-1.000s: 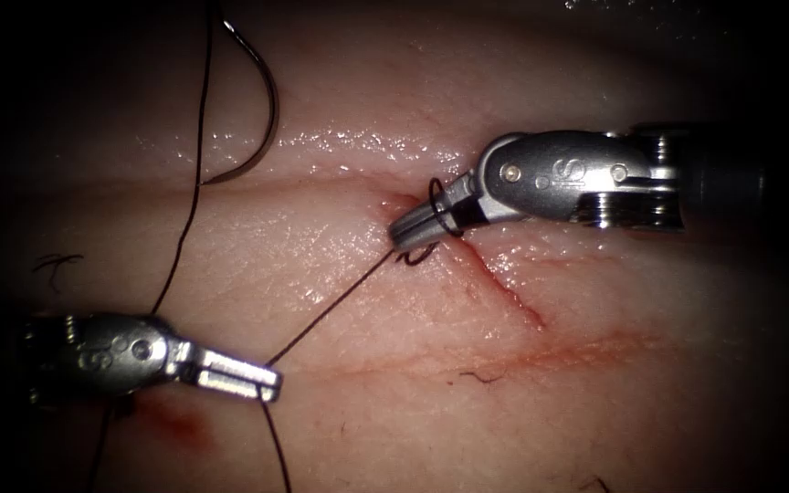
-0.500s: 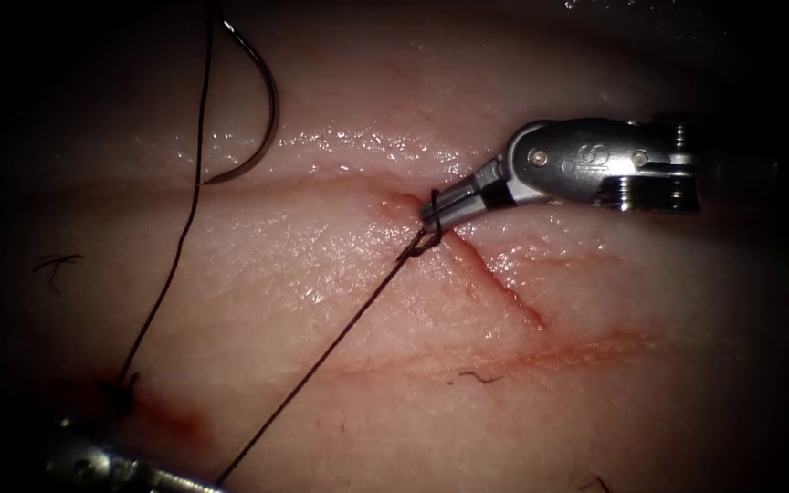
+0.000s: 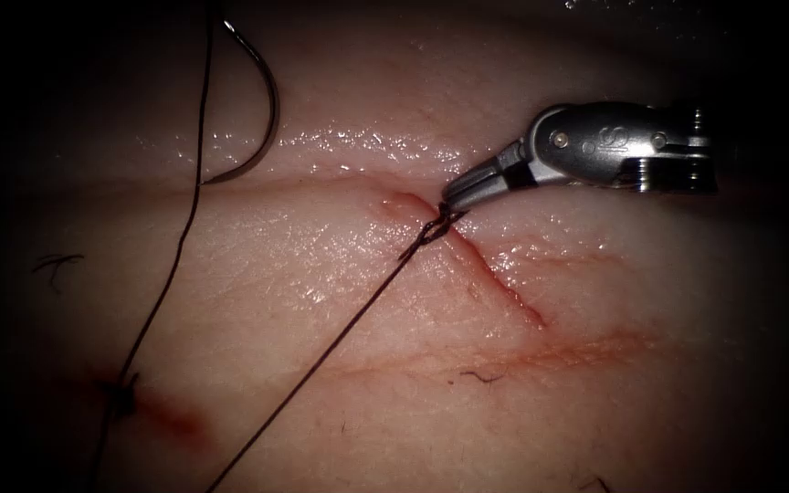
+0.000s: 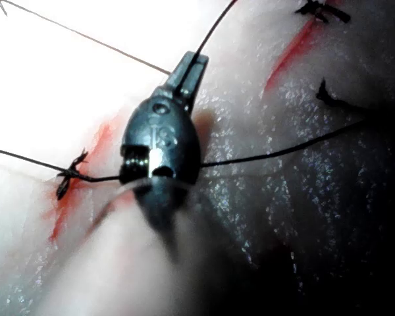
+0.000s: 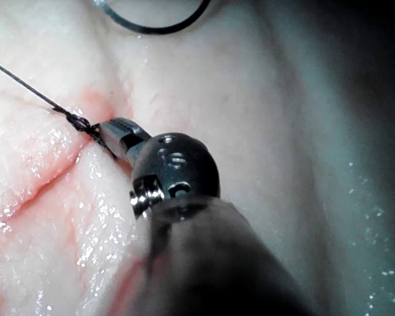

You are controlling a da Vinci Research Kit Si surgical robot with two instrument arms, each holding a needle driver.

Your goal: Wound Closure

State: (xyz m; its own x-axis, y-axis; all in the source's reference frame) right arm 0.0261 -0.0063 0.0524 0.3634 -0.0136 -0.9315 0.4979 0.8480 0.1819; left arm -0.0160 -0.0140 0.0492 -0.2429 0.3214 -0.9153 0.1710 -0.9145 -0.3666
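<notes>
My right tool [image 3: 456,193] reaches in from the right, its jaws shut on the short thread end just above the knot [image 3: 438,226] at the upper end of the cut [image 3: 495,278]. The right wrist view has those jaws [image 5: 110,131] touching the knot [image 5: 79,122]. From the knot the long thread [image 3: 321,351] runs taut down to the left. My left tool [image 4: 187,69] is shut on that thread. The curved needle [image 3: 267,110] lies free on the tissue left of the cut, held by neither tool and not in the tissue.
A second strand [image 3: 189,210] trails from the needle down to an older knot [image 3: 120,394] beside a red fluid patch [image 3: 180,418]. Cut thread ends [image 3: 57,265] lie on the tissue [image 3: 595,402]. A faint red line [image 3: 550,351] runs below the cut.
The left tool pulled the thread down and left, leaving the endoscope view. The loop slid off the right jaws and tightened into a knot. The right tool drew back to the right.
</notes>
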